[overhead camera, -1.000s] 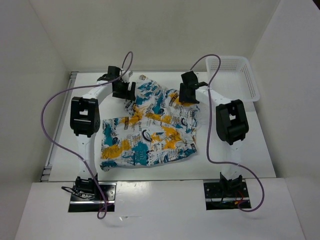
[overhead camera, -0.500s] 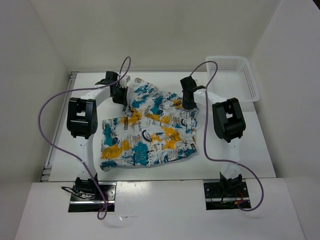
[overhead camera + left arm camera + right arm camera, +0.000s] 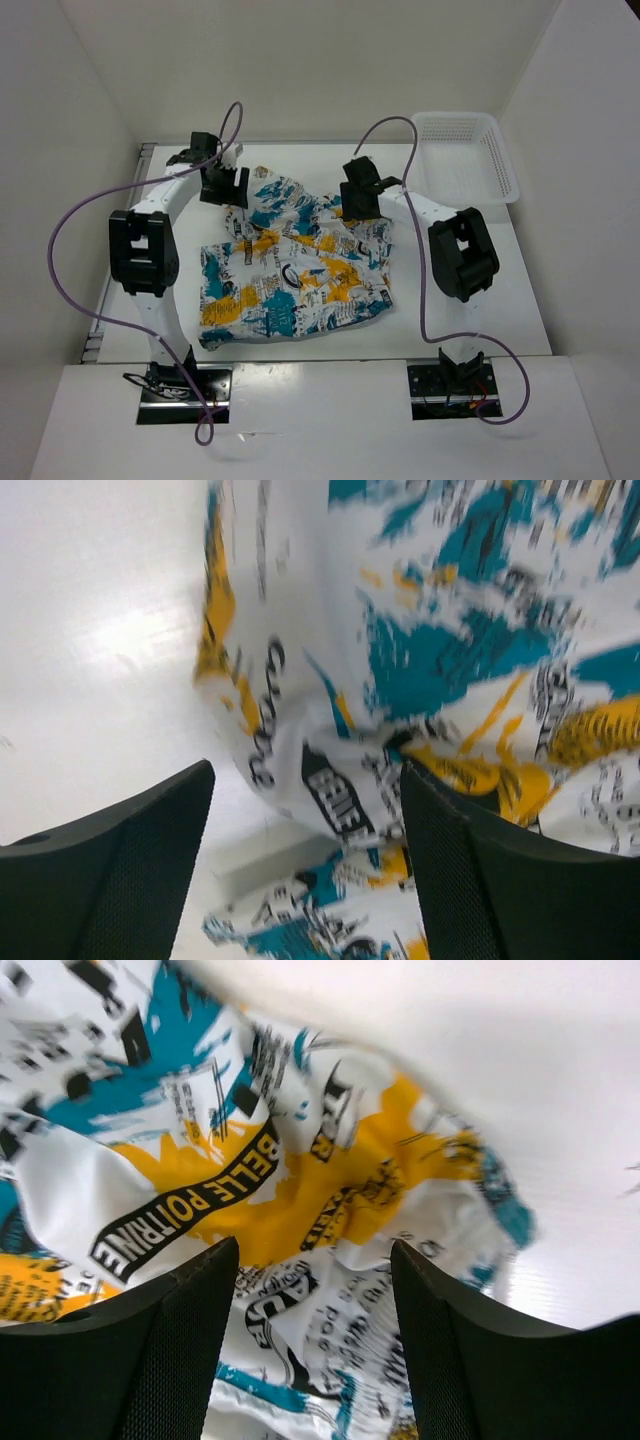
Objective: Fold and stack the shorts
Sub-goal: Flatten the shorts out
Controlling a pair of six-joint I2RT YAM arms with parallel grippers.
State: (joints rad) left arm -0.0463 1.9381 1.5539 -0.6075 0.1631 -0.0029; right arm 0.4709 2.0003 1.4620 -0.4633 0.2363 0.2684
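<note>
The left gripper (image 3: 225,190) is seen released, jaws spread wide above the far-left folds of the shorts (image 3: 300,265) — nothing is pinched. The shorts are laid across the middle of the tabletop (image 3: 510,290), fairly flat toward the near edge and rumpled toward the far edge. The right gripper (image 3: 357,200) is parted too, poised over the far-right bunch. Trouble is to be expected if only the top layer is caught: the heap would be dragged rather than folded, and a lopsided grab would leave the fold skewed. In the right wrist view a black band (image 3: 190,1210) can be read — "BELLE POITRINE". A similar band in the left wrist view is too blurred to be read. The basket (image 3: 465,150) is parked at the far right corner.
</note>
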